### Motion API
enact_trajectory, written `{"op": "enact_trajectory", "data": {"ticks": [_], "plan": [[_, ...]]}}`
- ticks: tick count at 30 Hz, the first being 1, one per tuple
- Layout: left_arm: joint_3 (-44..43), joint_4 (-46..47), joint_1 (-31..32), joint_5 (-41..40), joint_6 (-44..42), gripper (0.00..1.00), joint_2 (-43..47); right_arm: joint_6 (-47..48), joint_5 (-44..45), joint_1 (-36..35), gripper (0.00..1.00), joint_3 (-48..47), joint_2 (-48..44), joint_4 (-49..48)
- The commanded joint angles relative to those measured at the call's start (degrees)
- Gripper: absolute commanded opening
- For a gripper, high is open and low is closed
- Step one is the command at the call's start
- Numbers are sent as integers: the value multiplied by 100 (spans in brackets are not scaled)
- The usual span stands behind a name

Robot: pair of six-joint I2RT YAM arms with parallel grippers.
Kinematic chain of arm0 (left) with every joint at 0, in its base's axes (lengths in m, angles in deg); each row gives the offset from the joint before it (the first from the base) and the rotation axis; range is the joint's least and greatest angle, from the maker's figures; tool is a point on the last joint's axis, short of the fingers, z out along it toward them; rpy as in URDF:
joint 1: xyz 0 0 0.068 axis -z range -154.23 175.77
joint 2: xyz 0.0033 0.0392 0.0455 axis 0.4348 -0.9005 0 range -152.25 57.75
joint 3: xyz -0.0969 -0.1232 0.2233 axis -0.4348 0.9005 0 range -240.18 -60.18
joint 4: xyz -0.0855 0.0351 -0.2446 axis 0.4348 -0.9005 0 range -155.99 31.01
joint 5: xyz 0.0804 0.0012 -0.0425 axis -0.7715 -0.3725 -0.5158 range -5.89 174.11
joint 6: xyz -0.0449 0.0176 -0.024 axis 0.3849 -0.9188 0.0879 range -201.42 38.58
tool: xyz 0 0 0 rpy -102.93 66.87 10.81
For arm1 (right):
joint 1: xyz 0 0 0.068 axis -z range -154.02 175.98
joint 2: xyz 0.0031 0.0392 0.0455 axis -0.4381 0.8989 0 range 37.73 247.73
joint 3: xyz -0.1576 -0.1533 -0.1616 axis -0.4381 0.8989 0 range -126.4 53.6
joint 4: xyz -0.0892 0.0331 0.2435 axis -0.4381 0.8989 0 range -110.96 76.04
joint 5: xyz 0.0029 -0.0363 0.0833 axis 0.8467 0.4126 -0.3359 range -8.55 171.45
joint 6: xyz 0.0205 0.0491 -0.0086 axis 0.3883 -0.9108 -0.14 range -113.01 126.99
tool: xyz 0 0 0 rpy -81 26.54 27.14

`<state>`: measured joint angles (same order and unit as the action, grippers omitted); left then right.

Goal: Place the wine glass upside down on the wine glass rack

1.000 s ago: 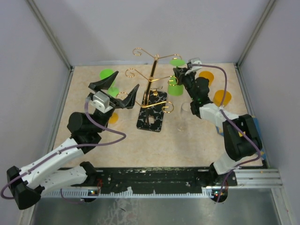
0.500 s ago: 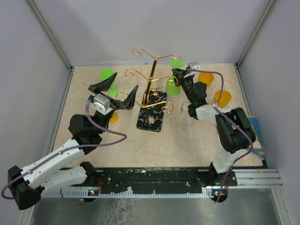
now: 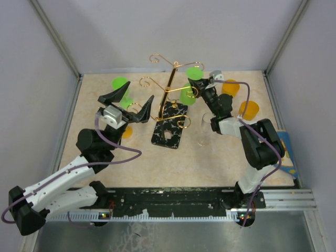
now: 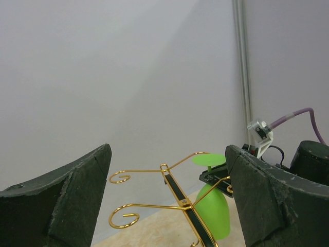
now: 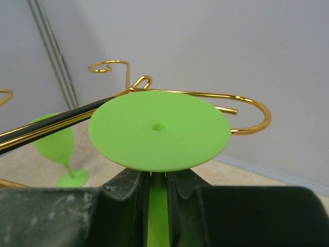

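Right pincer: your right gripper is pinched on the stem of the bright green plastic wine glass.
Glass attitude: you have it inverted, flat round foot up and bowl hanging down.
Glass position: it is off the table, just right of the central pole of the tall gold wire rack. In your right wrist view, the foot sits close against a hooked arm of the rack. You cannot tell whether they touch.
Rack base: the black white-veined slab lies mid-table.
Left pincer: your left gripper is spread wide and grips nothing. It is raised left of the rack and faces it.
Second glass: another green wine glass stands upright at the far left of the beige table.
Right side: two orange cups stand beyond your right arm.
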<state>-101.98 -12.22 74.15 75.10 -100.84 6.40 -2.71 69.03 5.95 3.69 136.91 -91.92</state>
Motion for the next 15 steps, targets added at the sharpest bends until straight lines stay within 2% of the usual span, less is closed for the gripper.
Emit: {"op": "enact_trajectory", "data": {"ticks": [1, 9, 15], "plan": [[-32, 202, -30, -51, -19, 97, 6, -55, -387, 60, 0, -1, -158, -305], [-71, 193, -27, 34, 79, 97, -67, -202, -834, 527, 0, 103, -636, 126], [-94, 139, -25, 87, 159, 97, -92, -208, -1248, 709, 0, 254, -797, 39]]}}
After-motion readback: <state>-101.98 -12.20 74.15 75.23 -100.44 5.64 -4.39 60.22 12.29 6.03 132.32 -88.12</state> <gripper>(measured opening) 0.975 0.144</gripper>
